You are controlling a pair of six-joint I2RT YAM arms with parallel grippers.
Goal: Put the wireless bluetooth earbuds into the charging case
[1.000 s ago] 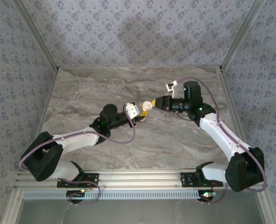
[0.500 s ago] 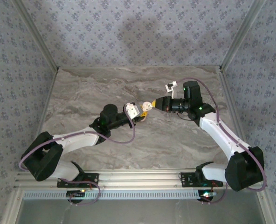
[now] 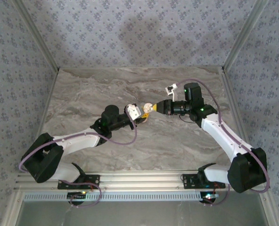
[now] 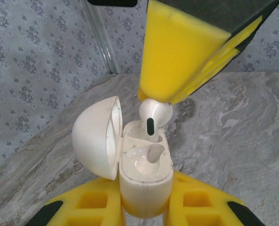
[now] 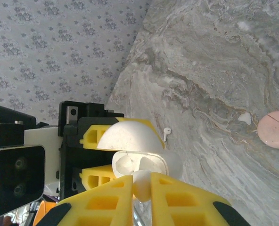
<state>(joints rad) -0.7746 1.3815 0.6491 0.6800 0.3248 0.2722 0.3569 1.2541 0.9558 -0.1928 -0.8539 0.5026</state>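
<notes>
Grey marbled tabletop (image 3: 83,89), flowered wallpaper (image 3: 144,28) on three sides, and the two arms meeting nose to nose a little past the middle of it. From where I stand, the left gripper (image 3: 140,116) is clenched on the white case (image 4: 146,181). Its yellow pads press either side of the lower body, so the case stands with its mouth facing the other arm. The domed lid (image 4: 96,137) is swung wide open, off to the left in the left wrist view. A first earbud (image 4: 146,154) lies on the table, and the pocket nearer that camera is empty.

The right gripper (image 4: 159,100) is poised over the case and pinches the second earbud (image 4: 154,113) by its round head between yellow fingertips (image 4: 172,56). That bud's long axis runs roughly straight toward the case. The head is at the gripper, and the stem (it has a dark oval patch near its end) points down at the empty far pocket. The stem's tip sits right at the pocket's rim, and whether it touches I cannot tell.

In the right wrist view the open case sits just beyond the yellow fingers, lid uppermost. Well off on the table lie a pink disc (image 5: 274,129) and, just beside it, a small white scrap (image 5: 244,117).
</notes>
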